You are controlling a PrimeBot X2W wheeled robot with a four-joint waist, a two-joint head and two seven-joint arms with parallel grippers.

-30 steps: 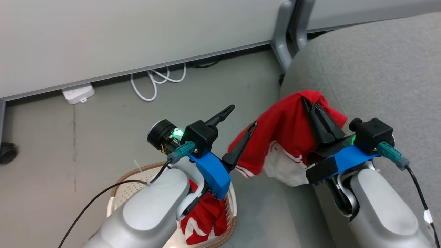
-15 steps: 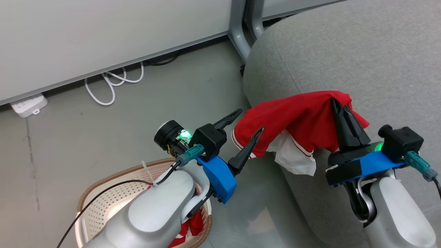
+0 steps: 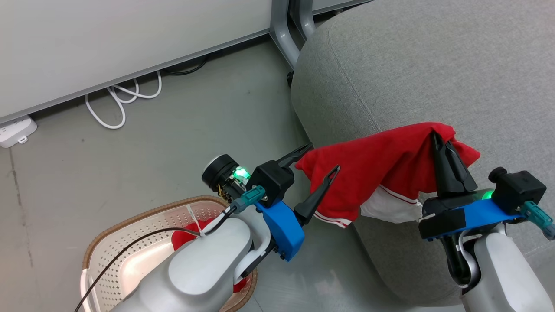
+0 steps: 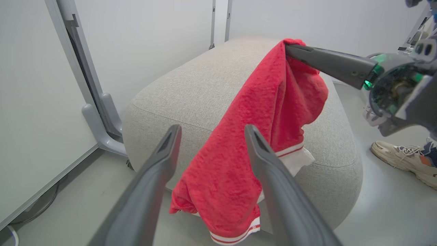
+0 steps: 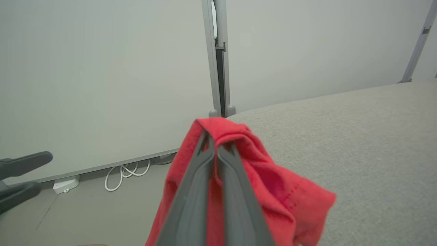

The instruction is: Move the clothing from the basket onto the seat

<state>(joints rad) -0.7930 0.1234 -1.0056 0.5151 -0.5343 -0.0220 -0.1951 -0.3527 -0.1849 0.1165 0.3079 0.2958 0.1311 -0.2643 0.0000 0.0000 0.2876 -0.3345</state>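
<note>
Since a second ago our head camera has swung right toward the seat (image 3: pixel 433 65), which now takes up much more of the picture. The right gripper (image 3: pixel 440 138) has carried the clothing (image 3: pixel 373 169) from the seat's left edge further in over its top.

The floor (image 3: pixel 195 121) is smooth and grey. Pale wall panels (image 3: pixel 108 39) stand on the far side, joined by a grey metal post (image 3: pixel 282 30). A white cable (image 3: pixel 117 99) loops under the panel, and a white power strip (image 3: pixel 15 130) lies at the far left. The seat is grey fabric with rounded edges and a seam.

Our right gripper's fingers are pressed together, pinching a fold of the clothing. The red cloth hangs from that pinch over the seat's near left edge, with its striped hem and a white part down past the seat's side. Our left gripper (image 3: pixel 323 157) is spread and holds nothing. Its fingers sit at the hanging left end of the cloth, and we cannot tell whether they touch it.

The basket (image 3: pixel 143 234) stands on the floor at the near left, under our left forearm, with a second red piece (image 3: pixel 186 234) inside. From the left wrist we see a person's shoe (image 4: pixel 403 160) on the floor right of the seat, which the head view misses. From the right wrist we see the shut fingers wrapped in red.
</note>
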